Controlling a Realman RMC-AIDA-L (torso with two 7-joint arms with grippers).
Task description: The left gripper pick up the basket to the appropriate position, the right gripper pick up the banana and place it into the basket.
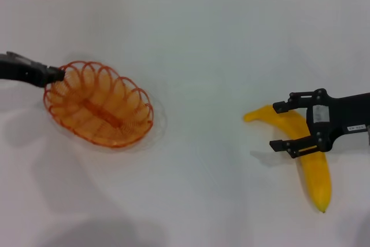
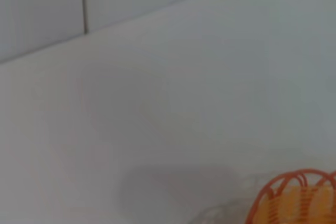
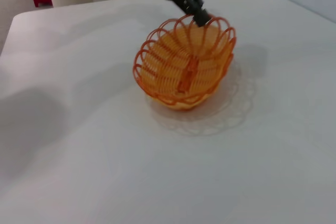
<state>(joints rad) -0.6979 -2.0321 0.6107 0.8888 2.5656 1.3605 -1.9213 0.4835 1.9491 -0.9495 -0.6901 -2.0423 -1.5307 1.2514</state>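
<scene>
While the right gripper (image 1: 282,125) hovers above the banana (image 1: 306,154) with fingers spread, not clamped, on the white table (image 1: 208,56), farther left the left gripper (image 1: 56,75) pinches the tilted basket's (image 1: 98,103) rim.

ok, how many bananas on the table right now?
1. The banana lies on the table at the robot's right, beneath the open fingers of the right gripper. The basket on the left holds none.
</scene>
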